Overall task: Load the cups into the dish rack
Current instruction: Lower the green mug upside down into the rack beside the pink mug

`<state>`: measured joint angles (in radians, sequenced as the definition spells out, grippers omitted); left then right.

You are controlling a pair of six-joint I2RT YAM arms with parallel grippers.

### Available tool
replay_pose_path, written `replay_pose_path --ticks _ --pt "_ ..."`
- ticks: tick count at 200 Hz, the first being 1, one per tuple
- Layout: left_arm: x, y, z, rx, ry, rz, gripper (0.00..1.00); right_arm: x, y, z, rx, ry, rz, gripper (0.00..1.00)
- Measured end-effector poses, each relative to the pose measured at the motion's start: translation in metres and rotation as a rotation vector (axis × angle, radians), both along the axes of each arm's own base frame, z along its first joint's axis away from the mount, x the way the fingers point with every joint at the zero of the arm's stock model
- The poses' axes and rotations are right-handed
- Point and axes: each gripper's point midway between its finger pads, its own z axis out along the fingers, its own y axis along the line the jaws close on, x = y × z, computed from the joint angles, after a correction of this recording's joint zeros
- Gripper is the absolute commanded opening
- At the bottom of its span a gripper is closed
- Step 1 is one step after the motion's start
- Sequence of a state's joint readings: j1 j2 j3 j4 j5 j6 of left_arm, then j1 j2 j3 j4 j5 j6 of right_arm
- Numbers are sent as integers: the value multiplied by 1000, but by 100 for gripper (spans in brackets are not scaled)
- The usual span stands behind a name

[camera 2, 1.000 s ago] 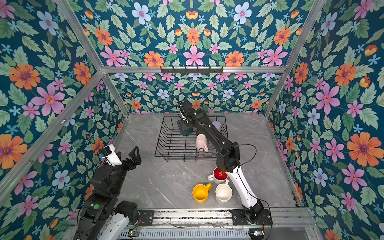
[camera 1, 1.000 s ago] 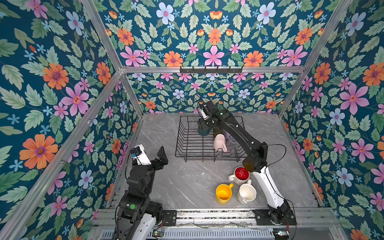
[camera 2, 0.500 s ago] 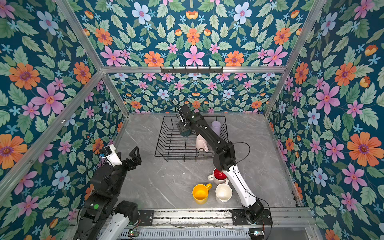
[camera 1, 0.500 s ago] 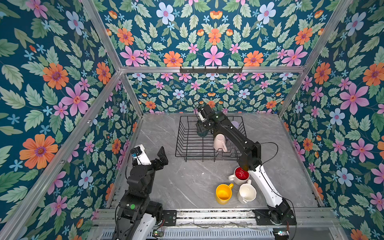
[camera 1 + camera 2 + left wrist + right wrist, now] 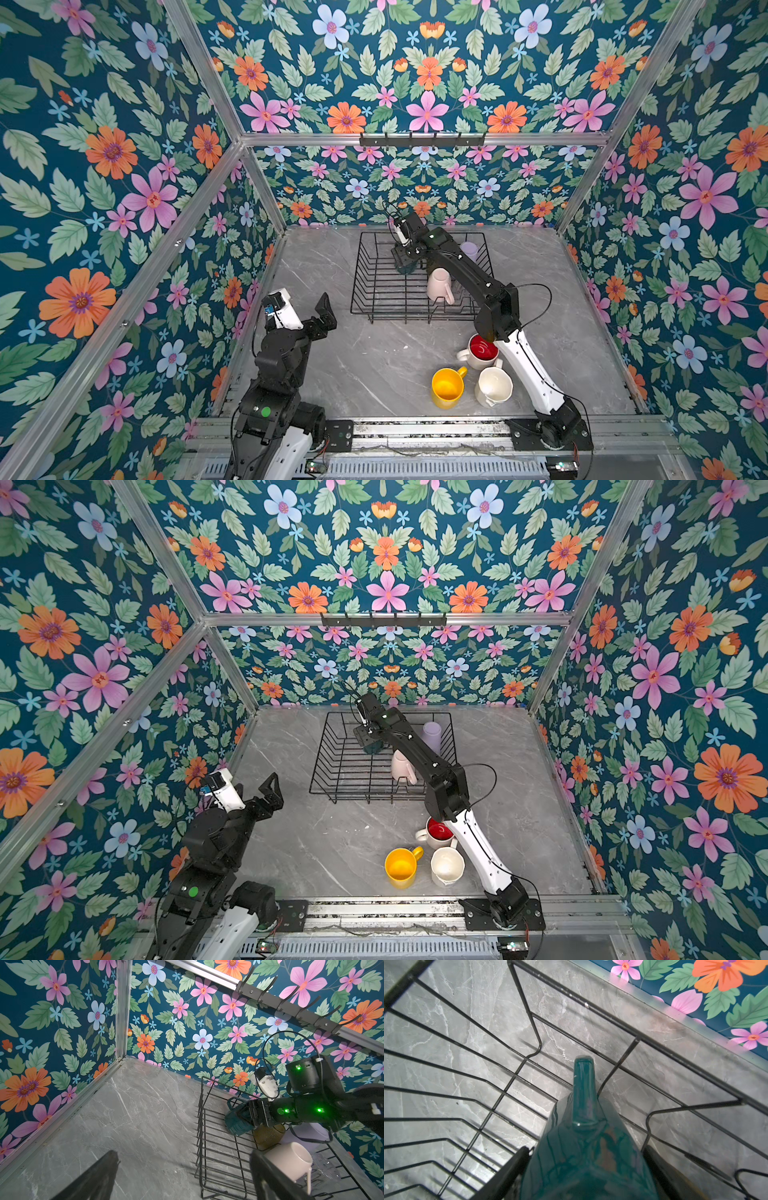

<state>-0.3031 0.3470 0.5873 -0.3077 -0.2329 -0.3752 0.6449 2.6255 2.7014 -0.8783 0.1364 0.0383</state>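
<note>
- One relation decides the coming move, in our judgement: the dark green mug sits squarely between the jaws of the right pincer, which grips it by the body; its handle points straight away from the wrist, toward the far wall of the dish rack.
- We see the mug inside the rack, over the floor wires near the far side and just beside the amber glass; in the left wrist view it looks tilted rather than upright; we cannot tell whether it rests on the wires yet.
- We judge the step in hand to be setting it down and letting go; the handle's nearness to the far wall is what we would watch.
- Left pincer stands wide open and empty, well apart from the rack; the right arm is plainly the nearer.
- Three mugs, red-lined, yellow and white, stand on the bench by the right arm's base.
</note>
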Motion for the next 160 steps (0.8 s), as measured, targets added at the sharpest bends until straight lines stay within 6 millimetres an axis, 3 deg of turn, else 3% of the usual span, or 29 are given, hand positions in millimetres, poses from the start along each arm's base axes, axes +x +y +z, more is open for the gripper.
replay_pose_path --ticks 14,22,43,77,118,160 --pt "0 0 0 0 0 0 100 0 0 0 0 0 0 35" --pt "0 0 0 0 0 0 100 0 0 0 0 0 0 45" --pt "0 0 0 0 0 -1 100 -1 0 1 3 2 1 61" --pt "0 0 0 0 0 0 100 -5 -1 6 8 12 6 80" --pt "0 0 0 0 0 0 100 -7 2 27 42 -9 18 90" --pt "-1 0 1 -1 -3 0 100 -5 4 36 62 -30 20 90"
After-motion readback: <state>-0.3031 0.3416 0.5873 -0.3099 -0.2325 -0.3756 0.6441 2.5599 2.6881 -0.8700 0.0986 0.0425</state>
